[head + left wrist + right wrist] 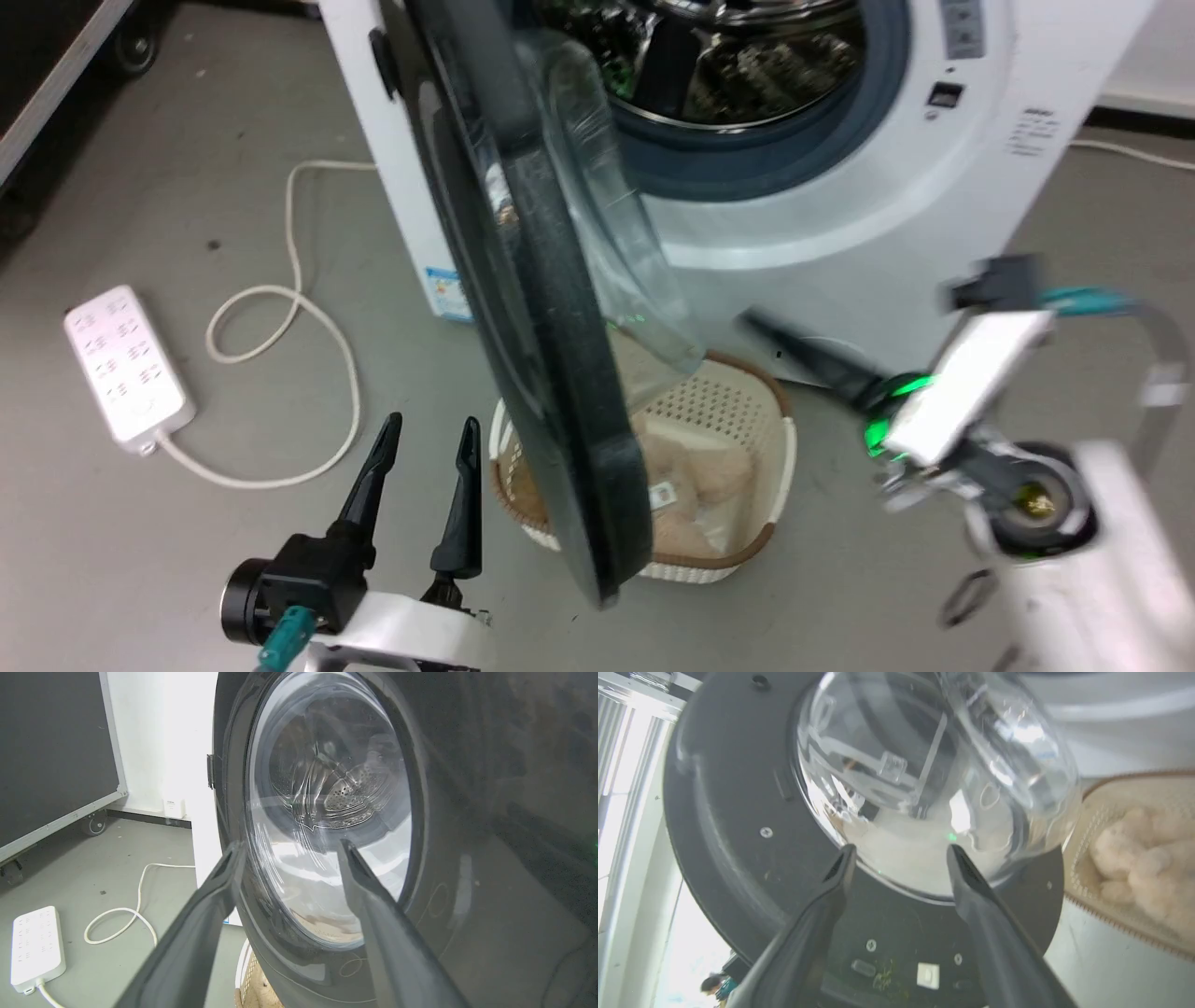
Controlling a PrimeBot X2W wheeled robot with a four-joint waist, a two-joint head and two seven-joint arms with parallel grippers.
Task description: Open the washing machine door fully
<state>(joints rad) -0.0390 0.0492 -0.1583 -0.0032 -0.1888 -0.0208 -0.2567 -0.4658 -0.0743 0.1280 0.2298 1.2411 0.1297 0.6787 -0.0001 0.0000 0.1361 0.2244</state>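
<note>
The washing machine [840, 243] stands white at the top, its steel drum [728, 65] exposed. The washing machine door [541, 327] hangs partly open and edge-on, a black ring with a clear glass bowl [607, 205]. My left gripper [434, 425] is open on the door's outer side, low and to its left. In the left wrist view the left gripper [289, 842] faces the door [467, 812]. My right gripper [761, 327], blurred, points at the door's inner side. In the right wrist view the right gripper [899, 847] is open, empty, below the bowl [934, 765].
A pale basket [747, 411] holding beige fabric sits on the floor under the door's lower edge. A white power strip [126, 364] and its looping cable [308, 308] lie on the grey floor at the left. A black wheeled case [46, 765] stands at the far left.
</note>
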